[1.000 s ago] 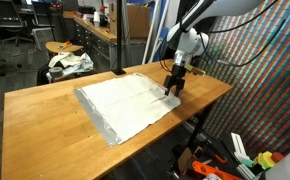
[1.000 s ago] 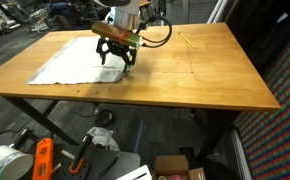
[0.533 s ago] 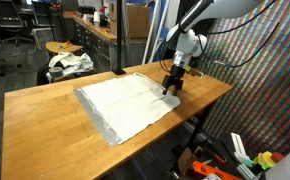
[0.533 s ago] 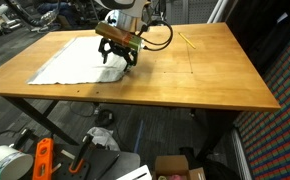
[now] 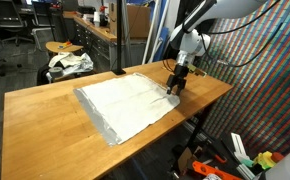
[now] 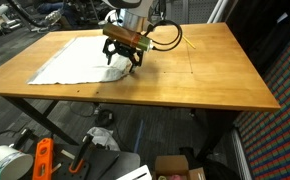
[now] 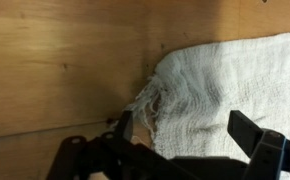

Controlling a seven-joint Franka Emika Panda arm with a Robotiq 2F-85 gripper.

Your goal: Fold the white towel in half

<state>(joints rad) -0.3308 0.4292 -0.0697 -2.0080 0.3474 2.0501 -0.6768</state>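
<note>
Item: white towel, spread flat, frayed corner just below gripper, jaws apart either side.

The towel is a large off-white rectangle of thin cloth with greyish edges. It lies spread flat and unfolded on the tabletop, roughly in line with its edges. The wrist view shows a coarse weave and a frayed corner on bare wood.

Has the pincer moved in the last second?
Yes. In an exterior view the pincer slid slightly right along the table, over the towel's edge.
</note>
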